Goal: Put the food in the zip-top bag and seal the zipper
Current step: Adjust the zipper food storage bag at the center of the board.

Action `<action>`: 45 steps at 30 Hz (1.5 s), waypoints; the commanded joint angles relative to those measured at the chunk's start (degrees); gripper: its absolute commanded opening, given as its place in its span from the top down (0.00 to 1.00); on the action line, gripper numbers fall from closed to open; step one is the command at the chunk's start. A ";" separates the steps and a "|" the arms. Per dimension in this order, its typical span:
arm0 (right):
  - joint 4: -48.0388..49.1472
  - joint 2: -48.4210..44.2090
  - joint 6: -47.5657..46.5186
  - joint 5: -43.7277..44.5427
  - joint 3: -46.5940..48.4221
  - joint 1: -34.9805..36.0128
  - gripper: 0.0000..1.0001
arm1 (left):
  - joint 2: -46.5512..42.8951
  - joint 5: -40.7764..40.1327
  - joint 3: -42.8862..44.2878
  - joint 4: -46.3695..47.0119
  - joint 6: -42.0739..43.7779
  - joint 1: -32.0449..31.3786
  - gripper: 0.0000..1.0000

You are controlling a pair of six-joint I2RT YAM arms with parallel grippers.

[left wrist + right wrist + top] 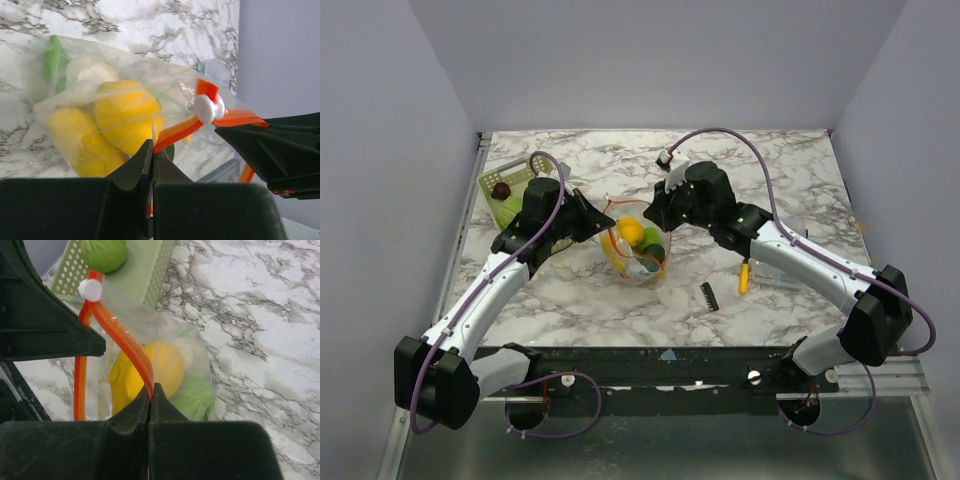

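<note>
left fingers [134,172] pinch zipper [176,132] | right fingers [167,412] likewise | bag [167,82] apparently open

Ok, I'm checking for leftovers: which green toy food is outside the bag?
The round green one lying in the light green slotted basket; the other green pieces sit inside the clear zip-top bag beside a yellow piece.

No readable text, labels, brands or numbers on anything visible.

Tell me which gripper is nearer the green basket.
Left. The left gripper pinches the zipper right of the basket; the right gripper pinches it farther right, across the bag.
</note>
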 commanded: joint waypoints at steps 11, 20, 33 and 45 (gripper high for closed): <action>-3.14 2.05 -0.01 -3.41 5.00 6.30 0.87 | -2.99 5.61 2.05 6.12 -7.24 0.00 1.00; -8.20 3.17 -1.76 2.82 7.93 9.14 0.43 | -2.98 7.59 -0.37 7.83 -9.40 0.00 1.00; -1.74 4.45 -5.83 35.98 5.72 19.78 0.22 | -1.71 6.00 2.53 -0.23 -13.72 0.00 1.00; 8.34 9.15 -12.23 49.81 4.20 23.36 0.40 | -0.40 5.63 7.43 -6.30 -14.08 0.00 1.00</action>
